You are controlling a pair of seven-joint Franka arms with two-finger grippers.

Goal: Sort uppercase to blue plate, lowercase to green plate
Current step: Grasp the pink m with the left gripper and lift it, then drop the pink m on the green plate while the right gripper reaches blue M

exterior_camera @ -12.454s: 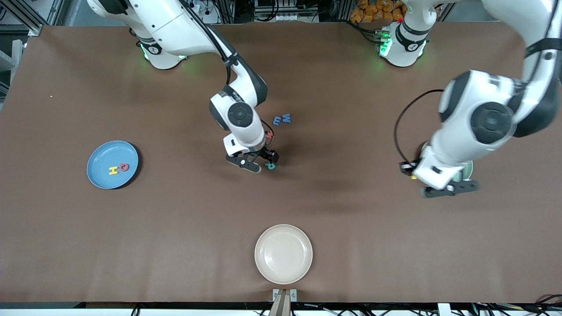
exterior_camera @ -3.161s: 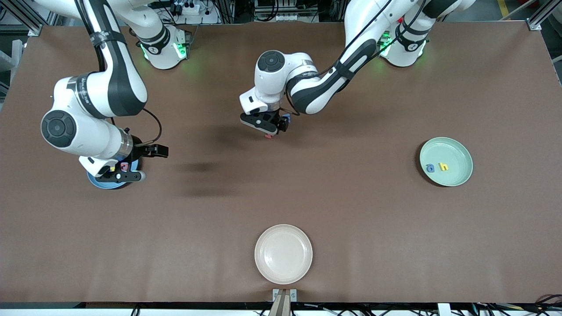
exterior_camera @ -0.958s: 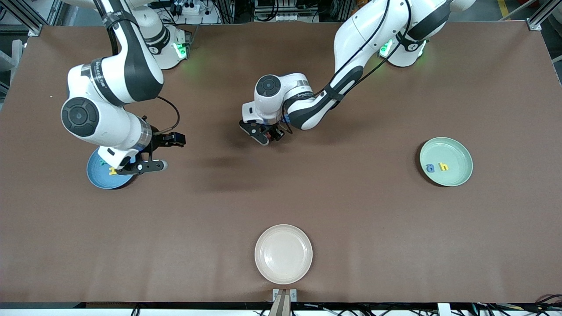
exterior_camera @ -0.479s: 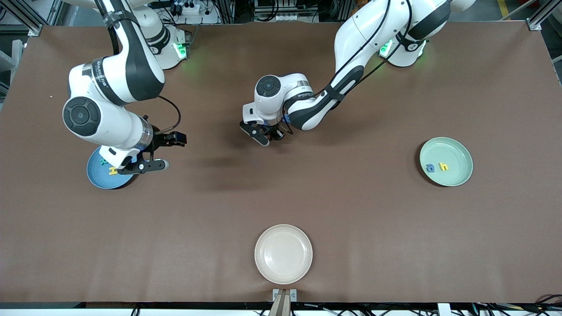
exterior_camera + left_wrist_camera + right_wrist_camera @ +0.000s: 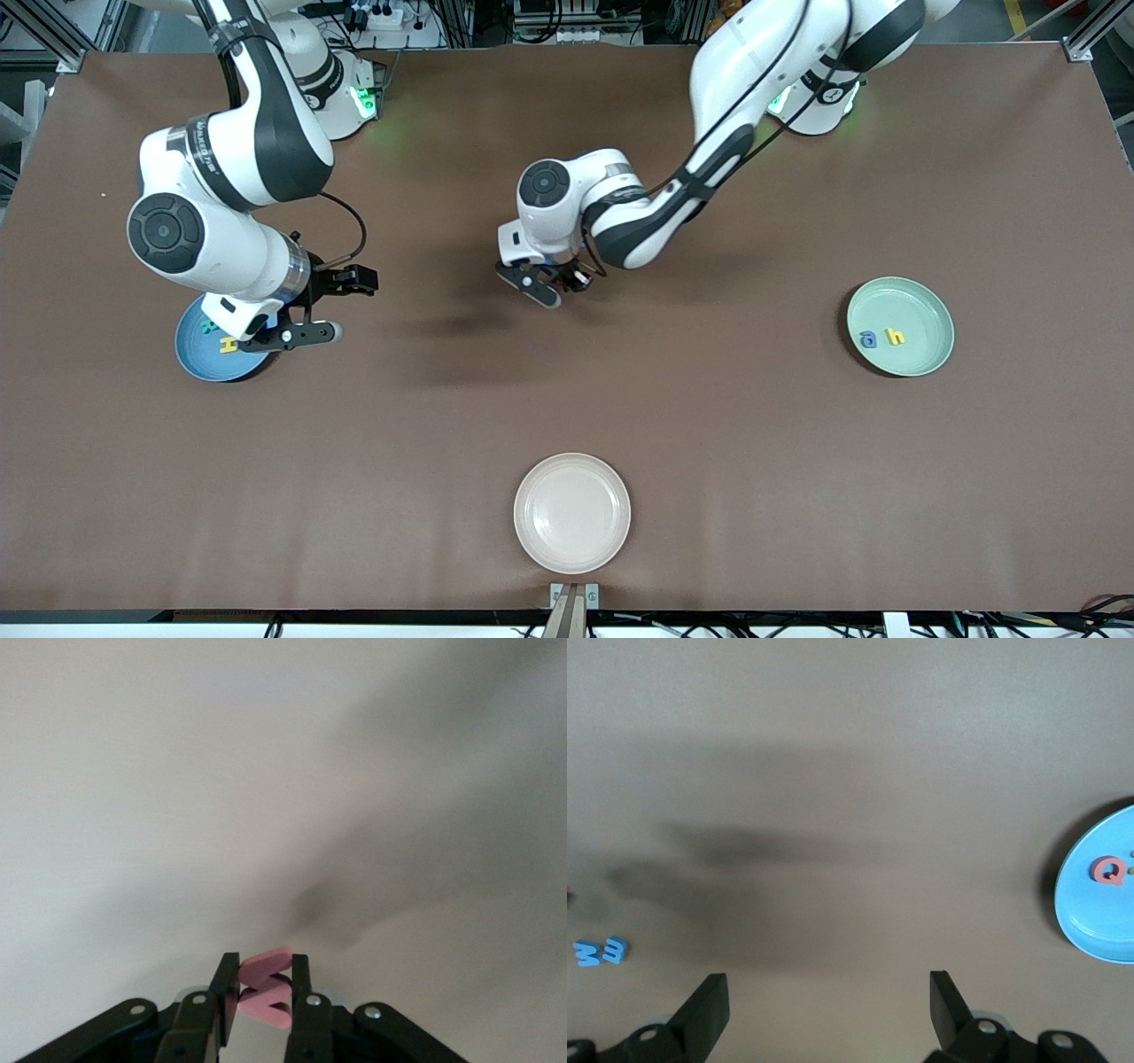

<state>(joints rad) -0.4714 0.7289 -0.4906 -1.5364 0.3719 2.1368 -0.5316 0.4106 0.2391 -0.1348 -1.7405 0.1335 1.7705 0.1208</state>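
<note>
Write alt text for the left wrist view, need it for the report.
The left claw is shut on a red foam letter w, pinched edge-on between its two black fingers. Past the fingertips only the bare table surface shows, washed out pale, with a soft dark shadow across it.

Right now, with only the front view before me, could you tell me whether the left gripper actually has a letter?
Observer: Yes, the left gripper is shut on the red w, over the middle of the table.
Operator: Thank you. Its arm hides the loose letters; where are they?
Observer: The blue W and blue m lie side by side on the table.
Operator: And is the Q sorted?
Observer: Yes, the red Q lies in the blue plate; the open right gripper waits over its edge.
</note>
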